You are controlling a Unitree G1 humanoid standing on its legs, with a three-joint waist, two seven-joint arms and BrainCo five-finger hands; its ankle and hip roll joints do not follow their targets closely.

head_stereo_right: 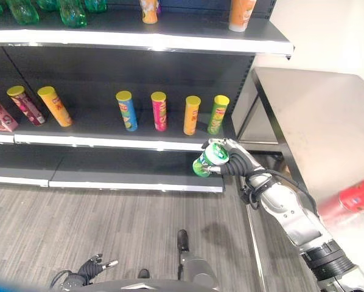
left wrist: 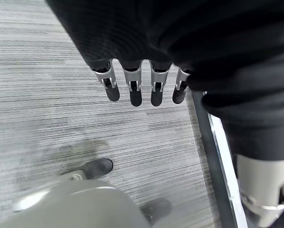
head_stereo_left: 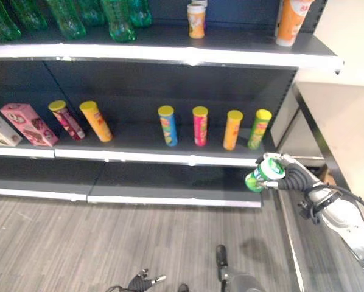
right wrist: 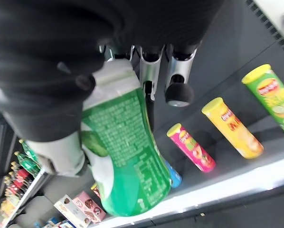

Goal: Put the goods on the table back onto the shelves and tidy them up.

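The shelf unit stands ahead, and the steel table stands to its right, touching its end. On the middle shelf, 4 crisp tubes stand upright in a row toward the right end. Left of them, 2 crisp tubes stand side by side, and further left sit 2 biscuit boxes. On the top shelf, bottles stand at the left, a small cup near the middle and a tall tube at the right. The right hand holds a canister in front of the right end of the middle shelf, just below its edge. A red tube stands on the near part of the table. The left hand hangs low above the floor.
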